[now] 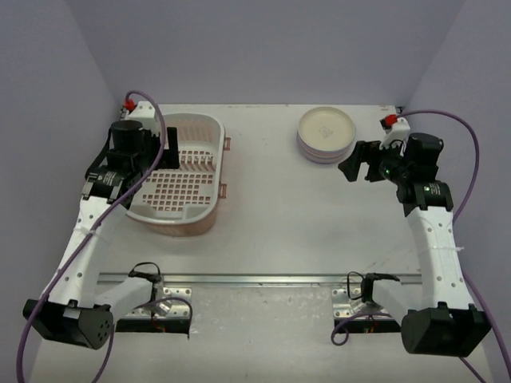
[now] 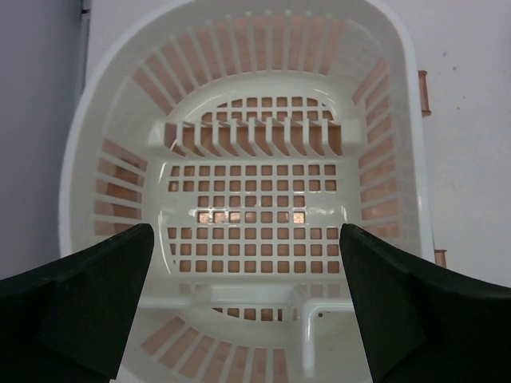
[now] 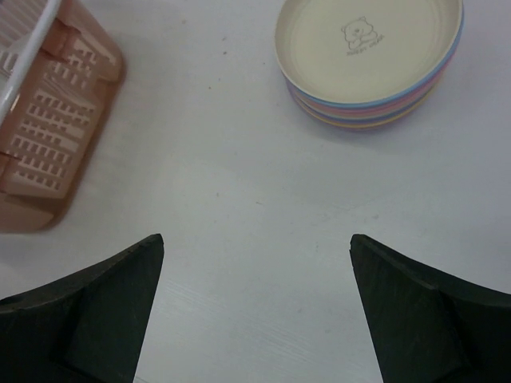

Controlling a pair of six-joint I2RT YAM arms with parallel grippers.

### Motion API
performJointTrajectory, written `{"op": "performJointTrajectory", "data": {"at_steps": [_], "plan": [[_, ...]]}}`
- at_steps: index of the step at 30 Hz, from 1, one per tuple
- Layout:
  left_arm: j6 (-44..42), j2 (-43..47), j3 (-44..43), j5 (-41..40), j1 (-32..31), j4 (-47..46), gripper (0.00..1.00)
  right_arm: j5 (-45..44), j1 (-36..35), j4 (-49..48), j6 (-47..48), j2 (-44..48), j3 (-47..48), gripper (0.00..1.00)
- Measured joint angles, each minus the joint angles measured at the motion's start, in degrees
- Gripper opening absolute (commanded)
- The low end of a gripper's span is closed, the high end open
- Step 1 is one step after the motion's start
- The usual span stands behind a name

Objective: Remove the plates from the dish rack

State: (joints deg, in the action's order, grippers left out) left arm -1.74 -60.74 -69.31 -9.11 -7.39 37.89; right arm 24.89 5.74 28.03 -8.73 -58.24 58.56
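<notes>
The dish rack (image 1: 188,209) stands at the left of the table, white inside with a pink outer shell, and no plate shows in it. In the left wrist view its grid floor and divider ribs (image 2: 247,136) are bare. My left gripper (image 1: 164,148) hangs open over the rack's left rim (image 2: 80,144). The plates (image 1: 326,134) sit in one stack at the back right, a cream one with a bear print on top (image 3: 369,44). My right gripper (image 1: 359,163) is open just right of and nearer than the stack, nothing between its fingers.
The rack's pink corner (image 3: 48,136) shows at the left of the right wrist view. A metal rail (image 1: 255,279) crosses the table near the arm bases. Purple walls close in the back and sides.
</notes>
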Motion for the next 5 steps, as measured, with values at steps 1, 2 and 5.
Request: {"op": "performJointTrajectory", "data": {"at_steps": [1, 2, 5], "plan": [[-0.19, 1.56, 0.59, -0.30, 0.83, -0.24, 1.00, -0.43, 0.00, 0.29, 0.15, 0.25, -1.17, 0.99], [-0.41, 2.88, 1.05, -0.55, 1.50, -0.36, 1.00, -0.72, 0.00, 0.56, 0.24, 0.49, -1.94, 0.99], [-1.02, 5.63, 2.11, -0.63, 2.66, -0.63, 1.00, -1.29, 0.00, 0.68, 0.37, 1.65, -3.00, 0.99]]}}
